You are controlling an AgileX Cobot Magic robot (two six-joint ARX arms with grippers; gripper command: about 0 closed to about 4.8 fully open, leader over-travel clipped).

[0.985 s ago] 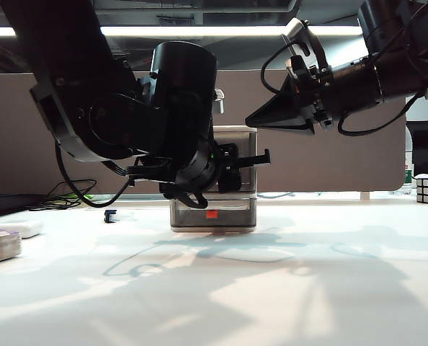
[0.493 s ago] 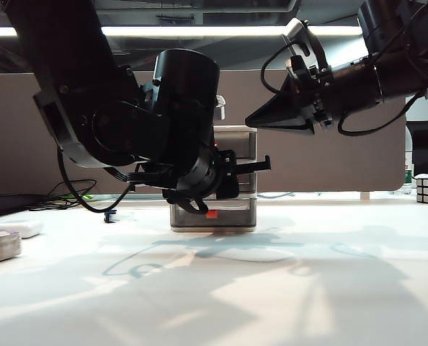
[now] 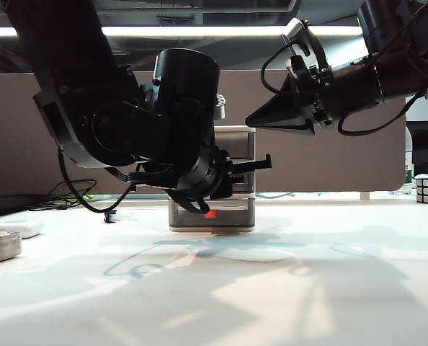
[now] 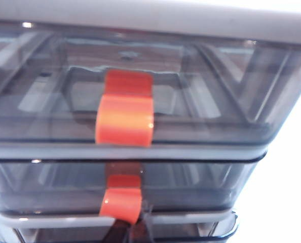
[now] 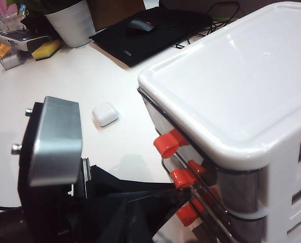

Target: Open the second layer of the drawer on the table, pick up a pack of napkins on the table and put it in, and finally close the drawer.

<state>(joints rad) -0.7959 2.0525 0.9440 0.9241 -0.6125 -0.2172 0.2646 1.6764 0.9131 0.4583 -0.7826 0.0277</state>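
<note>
Left claw [image 3: 261, 164] closed at the drawer [image 3: 232, 133] front, right claw [image 3: 253, 120] hovering above

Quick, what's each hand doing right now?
Left hand: closed, apparently pinching the handle of the second layer.
Right hand: closed, holding nothing, up by the top of the drawer.

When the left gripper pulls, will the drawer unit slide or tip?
Likely light: the drawer unit is thin plastic and its drawers look empty. Nothing braces it; the right gripper hovers above. The left gripper might drag it forward.
</note>
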